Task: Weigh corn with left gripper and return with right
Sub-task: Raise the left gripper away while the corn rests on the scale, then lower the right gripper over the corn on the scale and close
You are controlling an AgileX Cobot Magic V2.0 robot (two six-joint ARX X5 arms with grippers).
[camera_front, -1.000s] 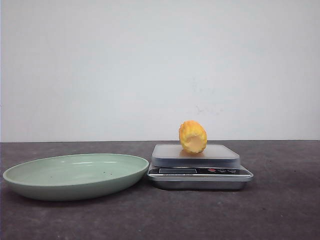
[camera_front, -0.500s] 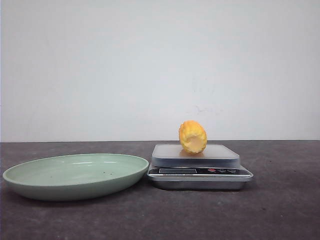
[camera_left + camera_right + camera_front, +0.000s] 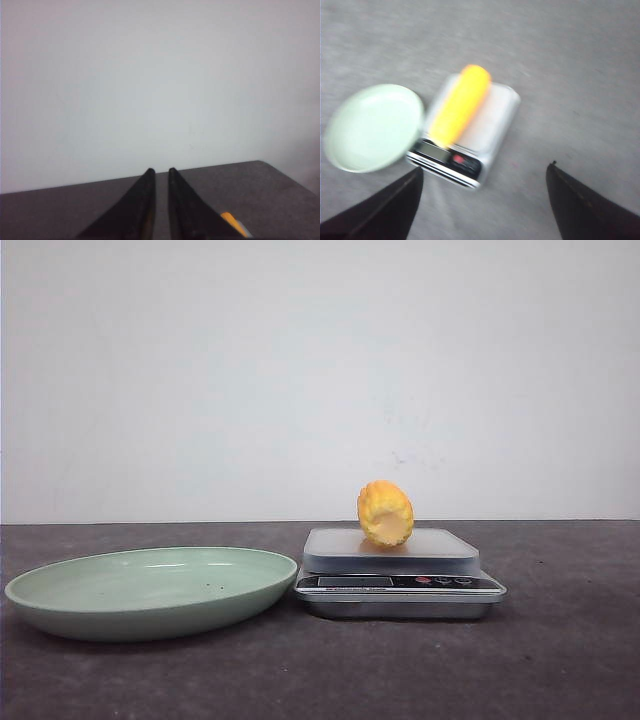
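Observation:
The corn (image 3: 385,513), a stubby yellow-orange cob piece, lies on the platform of the silver kitchen scale (image 3: 400,583), its pale cut end facing the camera. Neither gripper shows in the front view. In the blurred right wrist view the corn (image 3: 458,106) lies lengthwise on the scale (image 3: 492,120). My right gripper (image 3: 485,167) is wide open and empty, above and in front of the scale. My left gripper (image 3: 160,171) is empty, its fingers nearly together, and points at the white wall. A yellow-orange sliver (image 3: 232,222) shows beside its finger.
A shallow pale green plate (image 3: 60,612) stands on the dark table just left of the scale, almost touching it; it also shows in the right wrist view (image 3: 372,125). A white wall closes off the back of the table.

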